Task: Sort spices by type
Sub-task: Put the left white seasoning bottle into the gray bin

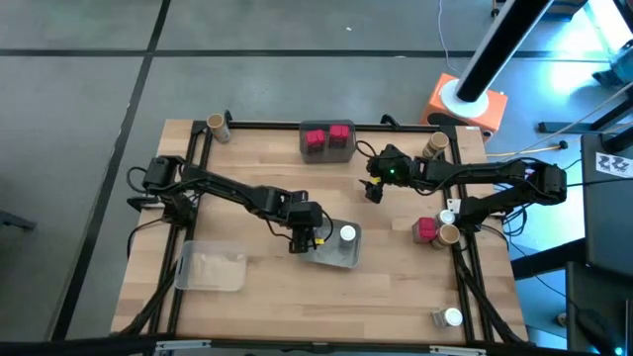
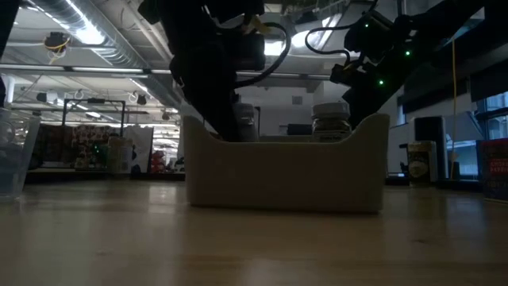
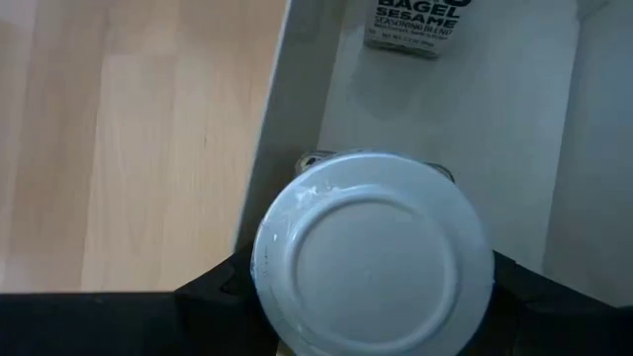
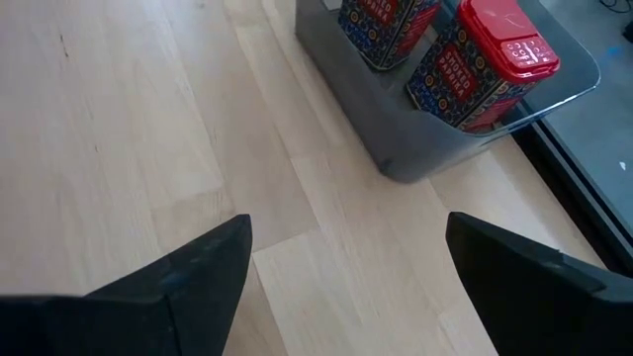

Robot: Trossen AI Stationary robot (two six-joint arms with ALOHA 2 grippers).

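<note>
Grey tray (image 1: 341,259), mid-counter (image 1: 267,178), near side: left gripper (image 3: 371,326), fingers pinching a white-topped jar (image 3: 374,265), hovers over it. A tilted release could topple the jar against the tray wall. Right gripper (image 4: 346,287), fingers spread and empty, waits by the far tray (image 4: 435,148) of red jars (image 4: 490,69). Only the left wrist view shows the pinch; the high view hides it.

A jar's label (image 3: 414,27) reads "BAGEL SESAME SEASONING".

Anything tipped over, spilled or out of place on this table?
Two jars stand upright: a tan-topped jar at the table's top left corner in the high view, and a stray white-topped jar near the bottom right edge. No spill shows.
</note>
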